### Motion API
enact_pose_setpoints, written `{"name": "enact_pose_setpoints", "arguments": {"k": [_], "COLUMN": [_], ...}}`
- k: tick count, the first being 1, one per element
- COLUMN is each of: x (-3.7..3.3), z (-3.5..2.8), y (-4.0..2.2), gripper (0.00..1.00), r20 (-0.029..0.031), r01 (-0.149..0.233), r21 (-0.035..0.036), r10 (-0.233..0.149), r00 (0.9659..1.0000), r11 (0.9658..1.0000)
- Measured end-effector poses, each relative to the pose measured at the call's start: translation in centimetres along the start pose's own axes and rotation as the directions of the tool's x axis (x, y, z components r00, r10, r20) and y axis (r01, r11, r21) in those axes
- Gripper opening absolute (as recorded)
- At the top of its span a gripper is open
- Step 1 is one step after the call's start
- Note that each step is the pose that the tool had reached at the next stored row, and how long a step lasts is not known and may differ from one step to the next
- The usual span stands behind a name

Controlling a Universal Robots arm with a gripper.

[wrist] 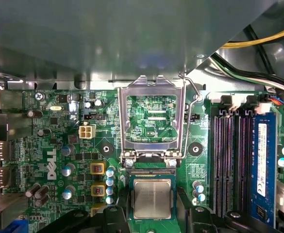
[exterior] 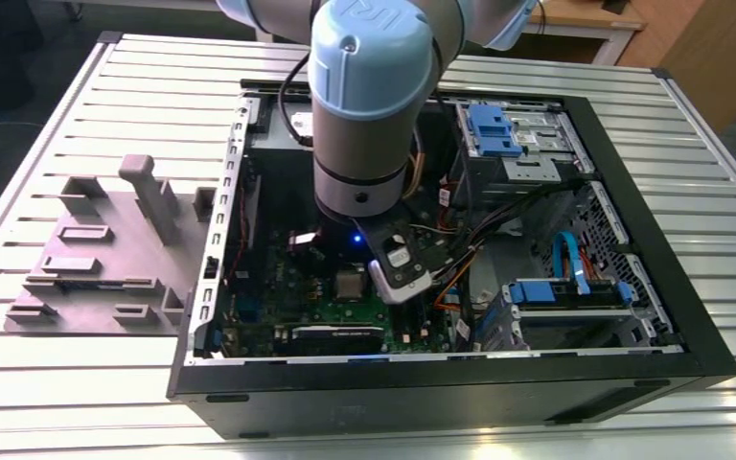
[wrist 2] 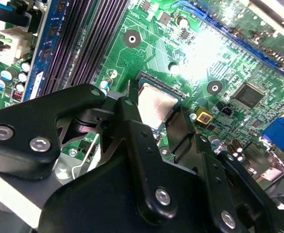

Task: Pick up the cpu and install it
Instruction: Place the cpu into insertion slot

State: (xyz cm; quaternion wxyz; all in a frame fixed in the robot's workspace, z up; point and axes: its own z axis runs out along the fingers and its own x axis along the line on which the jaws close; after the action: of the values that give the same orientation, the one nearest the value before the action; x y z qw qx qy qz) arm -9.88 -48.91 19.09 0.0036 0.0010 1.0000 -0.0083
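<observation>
Exterior view, from its left: slatted table [exterior: 61, 115], grey fixture block [exterior: 100, 254] on it, just beside the open computer case [exterior: 675, 316]. Arm [exterior: 368, 96] comes straight down into the middle of the case, over the green motherboard [exterior: 304, 292]. Toward that view's right: cable bundle [exterior: 496, 225] and two drive bays with blue brackets [exterior: 496, 129].

Second wrist view: gripper [wrist 2: 155, 99] is down at the processor socket. Black fingers [wrist 2: 131, 114] are closed in on two opposite edges of the cpu [wrist 2: 156, 108], pinching it. Silvery top faces up and lies flat. The dark socket rim shows just past its far edge. Cannot tell if the chip is fully seated or a hair above.

First wrist view: cpu [wrist: 152, 198] is square with the socket, right beside the hinge of the metal retention frame [wrist: 151, 121]. The frame is swung open and stands up off the board. Memory slots [wrist: 229, 160] run alongside, with a blue memory stick [wrist: 263, 160] in the outer one.
</observation>
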Motion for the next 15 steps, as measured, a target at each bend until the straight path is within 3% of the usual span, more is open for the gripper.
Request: {"name": "enact_pose_setpoints", "arguments": {"k": [15], "x": [0.03], "z": [0.16], "y": [0.03], "gripper": [0.47], "r20": [-0.0001], "r01": [0.0], "r21": [0.0001], "r10": [0.0], "r00": [1.0], "r11": [1.0]}}
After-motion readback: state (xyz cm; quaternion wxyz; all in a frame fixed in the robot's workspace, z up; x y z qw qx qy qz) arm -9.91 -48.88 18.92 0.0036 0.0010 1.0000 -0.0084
